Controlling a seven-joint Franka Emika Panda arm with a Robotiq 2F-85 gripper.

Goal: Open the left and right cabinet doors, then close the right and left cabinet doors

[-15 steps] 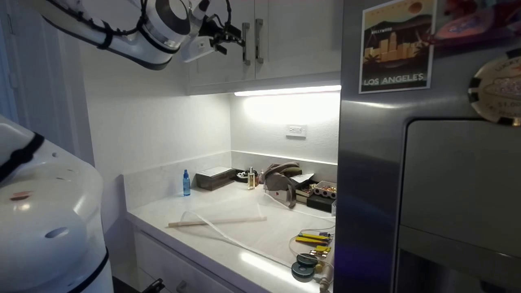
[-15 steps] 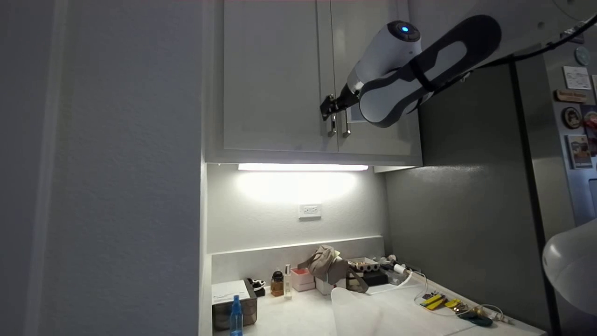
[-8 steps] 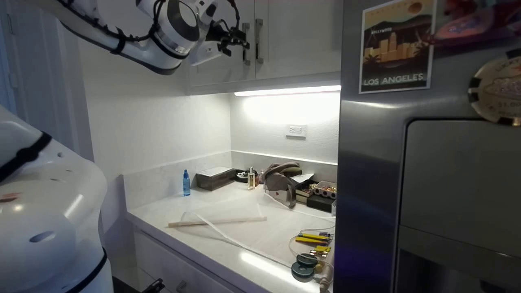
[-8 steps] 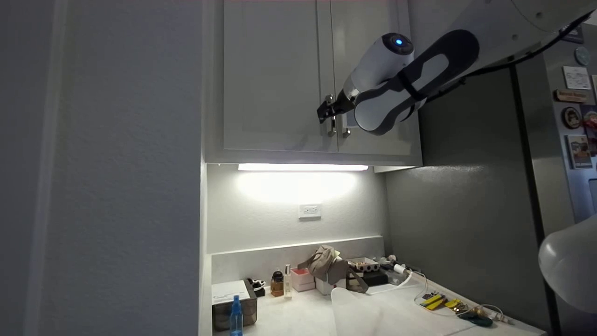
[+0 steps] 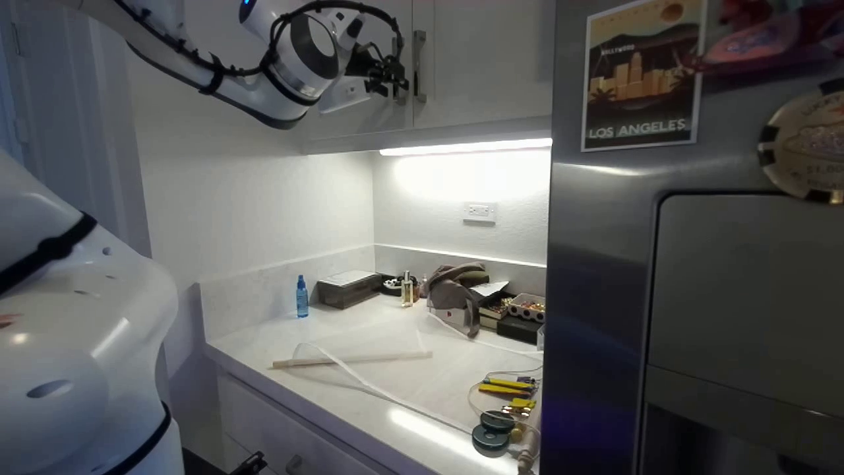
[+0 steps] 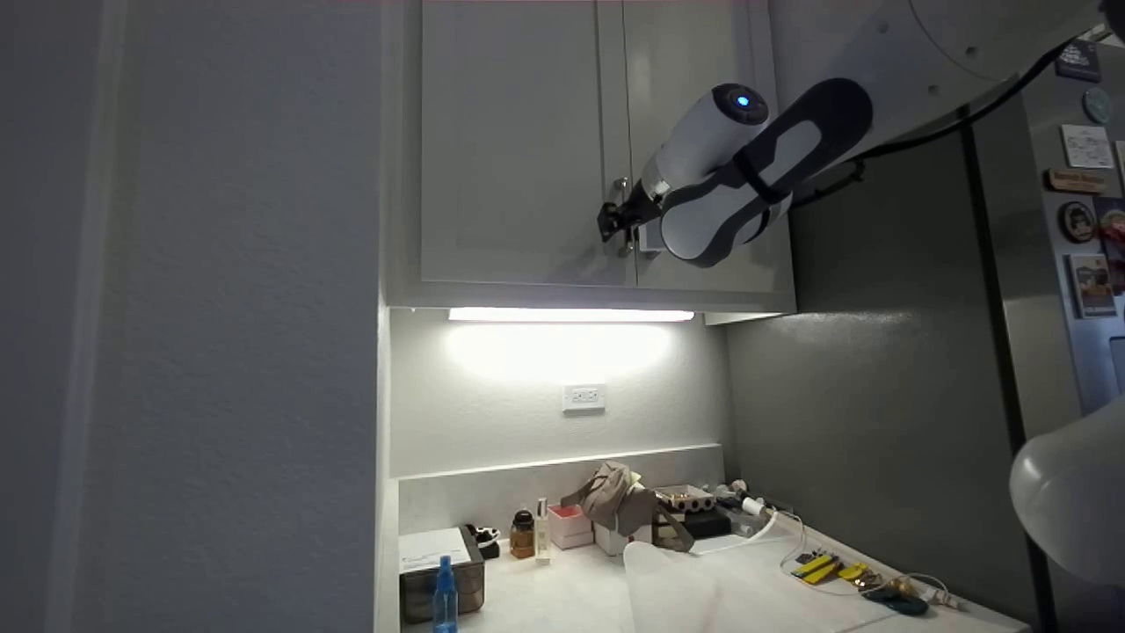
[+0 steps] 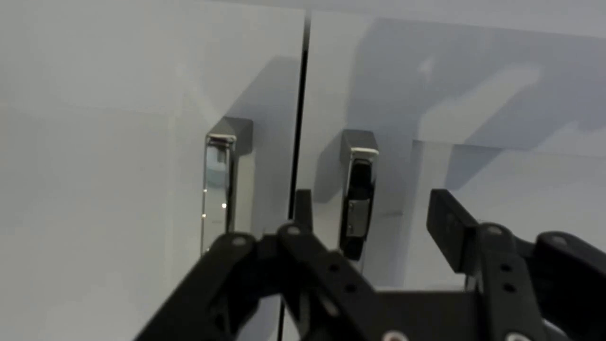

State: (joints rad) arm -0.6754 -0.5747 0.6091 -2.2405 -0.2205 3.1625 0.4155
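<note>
The left cabinet door [image 6: 518, 149] and the right cabinet door [image 5: 488, 66] are both closed, with a thin dark gap between them. The wrist view stands upside down, so the left door [image 7: 535, 203] shows on its right and the right door [image 7: 118, 199] on its left. My gripper [image 7: 369, 208] is open at the left door's silver handle [image 7: 360, 177], which shows between the two fingers, nearer one of them. I cannot tell whether the fingers touch it. The right door's handle [image 7: 217, 180] is outside the fingers. In both exterior views the gripper [image 5: 390, 80] [image 6: 613, 220] partly hides the left handle.
A steel fridge [image 5: 603, 264] stands to the right of the cabinet. A lit strip [image 6: 571, 314] runs under the cabinet. The counter [image 5: 369, 330] below holds a blue spray bottle [image 5: 302, 297], a dark box [image 5: 346, 290], a grey cloth item [image 5: 455, 297] and yellow tools [image 5: 508, 386].
My gripper has moved lower and closer to the left door's handle, and the arm has followed. Both doors have stayed closed.
</note>
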